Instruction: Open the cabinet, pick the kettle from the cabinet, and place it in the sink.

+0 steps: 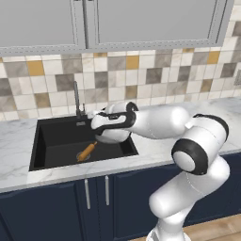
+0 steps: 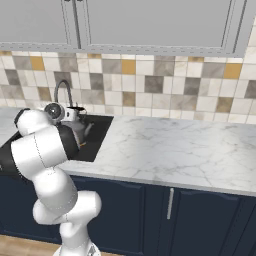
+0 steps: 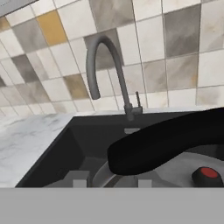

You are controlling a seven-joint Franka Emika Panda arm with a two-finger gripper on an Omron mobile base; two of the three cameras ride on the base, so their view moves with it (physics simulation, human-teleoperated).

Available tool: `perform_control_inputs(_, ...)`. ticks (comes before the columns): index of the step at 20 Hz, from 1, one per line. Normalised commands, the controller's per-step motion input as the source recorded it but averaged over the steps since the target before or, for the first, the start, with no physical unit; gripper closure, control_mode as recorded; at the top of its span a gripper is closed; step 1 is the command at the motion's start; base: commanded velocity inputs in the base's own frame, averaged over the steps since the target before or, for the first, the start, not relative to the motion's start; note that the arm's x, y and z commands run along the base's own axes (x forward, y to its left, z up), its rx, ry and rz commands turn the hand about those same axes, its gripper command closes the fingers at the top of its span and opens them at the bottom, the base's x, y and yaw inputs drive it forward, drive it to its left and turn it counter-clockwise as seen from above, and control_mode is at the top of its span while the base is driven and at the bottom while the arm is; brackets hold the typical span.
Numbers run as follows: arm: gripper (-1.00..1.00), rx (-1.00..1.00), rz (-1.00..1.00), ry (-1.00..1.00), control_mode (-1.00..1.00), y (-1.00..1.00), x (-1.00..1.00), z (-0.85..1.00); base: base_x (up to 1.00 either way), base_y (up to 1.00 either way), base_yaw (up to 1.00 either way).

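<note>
Over the right part of the black sink (image 1: pixel 52 136), my gripper (image 1: pixel 104 126) is shut on the kettle (image 1: pixel 114 137), a rounded grey body hanging just below the hand. In the hand view the kettle's black arched handle (image 3: pixel 166 144) crosses right above my gripper (image 3: pixel 111 180). The grey lid with a red knob (image 3: pixel 208 174) sits at the lower right, above the sink's dark wall (image 3: pixel 65 153). From the right base view the kettle (image 2: pixel 84 132) shows beside the arm, above the sink (image 2: pixel 100 131). The cabinet is in view.
A curved metal faucet (image 1: pixel 76 99) (image 3: pixel 100 65) stands at the sink's back edge, close behind the hand. An orange-brown wooden stick-like item (image 1: pixel 87 151) lies on the sink floor. White marble counter (image 2: pixel 175 145) runs to the right; pale grey wall cabinets (image 1: pixel 117 23) hang overhead.
</note>
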Motion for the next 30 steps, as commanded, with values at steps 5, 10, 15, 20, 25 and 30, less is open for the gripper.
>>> perform_control_inputs(5, 1.0, 0.0, -0.03, 0.04, -1.0, 0.08, 0.33, -0.21, 0.0, 0.0, 0.0)
perform_control_inputs(10, 1.0, -0.01, -0.05, 0.07, -1.0, 0.1, 0.24, -0.23, 0.0, 0.0, 0.0)
perform_control_inputs(15, 1.0, 0.0, -0.02, 0.0, -1.0, 0.09, 0.22, -0.23, 0.0, 0.0, 0.0)
perform_control_inputs(20, 1.0, 0.0, -0.03, 0.02, -1.0, 0.05, 0.19, -0.2, 0.0, 0.0, 0.0)
perform_control_inputs(25, 1.0, -0.07, -0.19, 0.13, -1.0, 0.21, 0.24, -0.1, 0.0, 0.0, 0.0)
perform_control_inputs(30, 1.0, -0.13, -0.23, 0.25, -1.0, 0.26, 0.28, 0.0, 0.0, 0.0, 0.0)
